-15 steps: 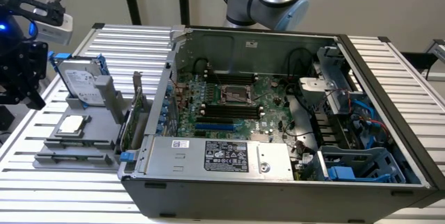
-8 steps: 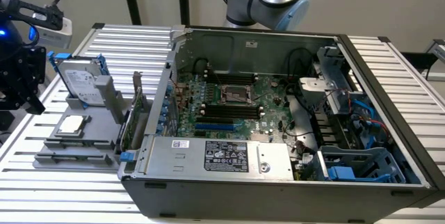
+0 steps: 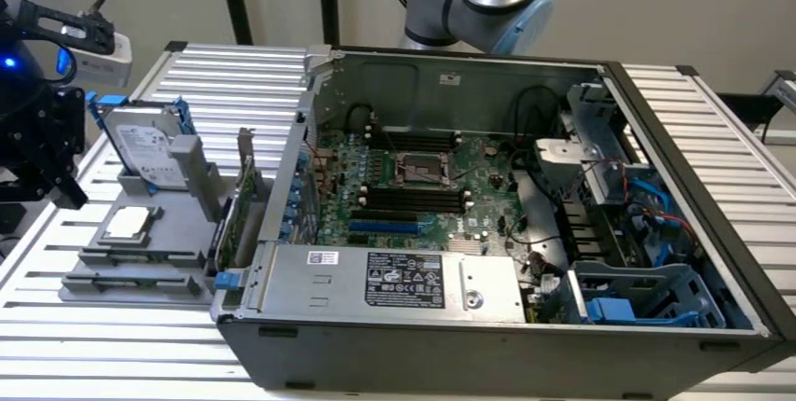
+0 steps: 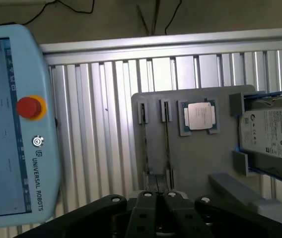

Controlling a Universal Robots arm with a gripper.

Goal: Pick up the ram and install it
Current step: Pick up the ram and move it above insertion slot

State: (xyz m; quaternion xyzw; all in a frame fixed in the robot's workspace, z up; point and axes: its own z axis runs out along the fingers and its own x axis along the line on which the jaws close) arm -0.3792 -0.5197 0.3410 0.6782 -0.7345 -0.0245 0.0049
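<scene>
ribbed aluminium table [image 3: 149,345] with open grey computer case [image 3: 498,354] on it. black gripper [image 4: 158,194] hovers over grey plastic holder tray [image 4: 195,158], can't tell how open. thin narrow ram stick [image 4: 167,148] stands edge-on in a tray slot, near gripper

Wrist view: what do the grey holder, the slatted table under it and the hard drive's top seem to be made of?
The grey holder looks like matte plastic, perhaps printed: flat dull grey, no glints. The table looks like bare aluminium: silvery ribbed slats with a soft sheen. The hard drive seems to have a metal top, silvery grey, under a pale label.
</scene>
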